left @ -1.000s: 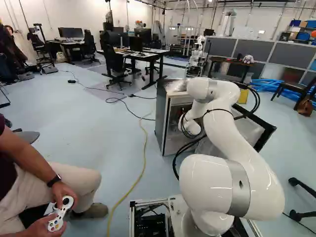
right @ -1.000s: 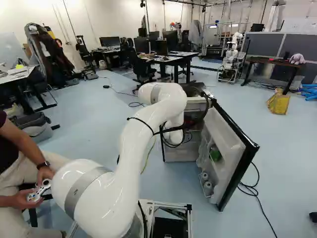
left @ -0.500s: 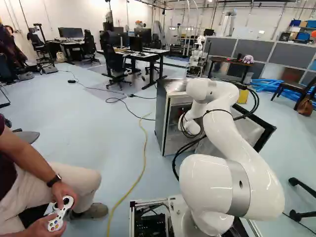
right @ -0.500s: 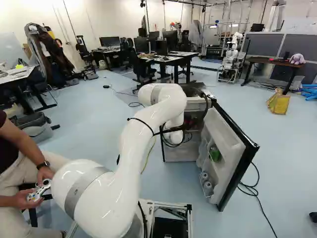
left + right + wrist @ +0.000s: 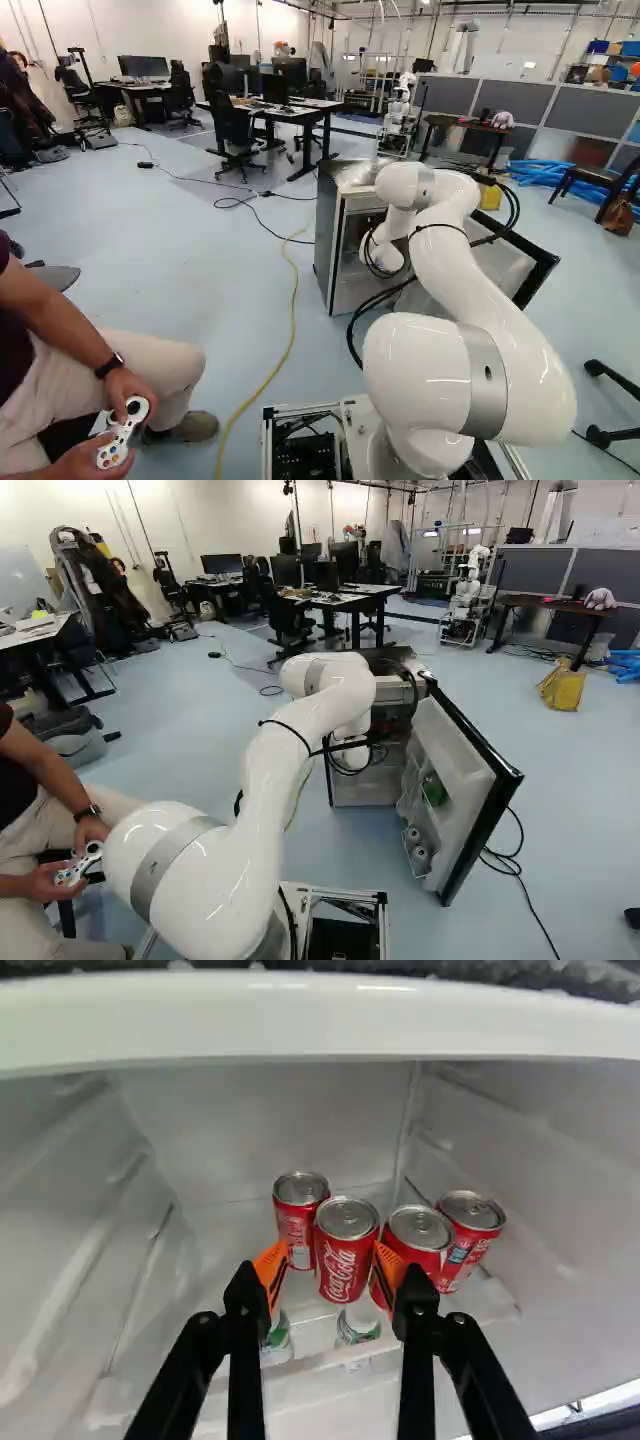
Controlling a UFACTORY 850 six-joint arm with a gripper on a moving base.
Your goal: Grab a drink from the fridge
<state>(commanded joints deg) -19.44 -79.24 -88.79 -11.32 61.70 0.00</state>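
Note:
The fridge (image 5: 327, 240) stands with its door (image 5: 478, 800) swung wide. In the wrist view, my gripper (image 5: 330, 1260) has its orange-padded fingers apart. A red can (image 5: 342, 1258) stands upright ahead of and between the fingertips, with space on one side. Another red can (image 5: 296, 1222) is just behind it, near one fingertip. The other fingertip overlaps a third red can (image 5: 418, 1238), beside a fourth (image 5: 470, 1235). Below them are white-and-green cans (image 5: 358, 1324), partly hidden. Neither base view shows the gripper, as the arm and fridge hide it.
The fridge's white upper edge (image 5: 300, 1022) crosses above the cans, and side walls (image 5: 75, 1250) flank them. Door shelves hold a green item (image 5: 434, 790) and cans (image 5: 418, 858). Black cables hang around my arm's wrist. A yellow cable (image 5: 292, 320) lies on the floor. Another robot (image 5: 466, 595) stands farther back.
My arm's upper joint and wrist have shifted slightly, toward the left in the left base view. The base, fridge and door have stayed in place.

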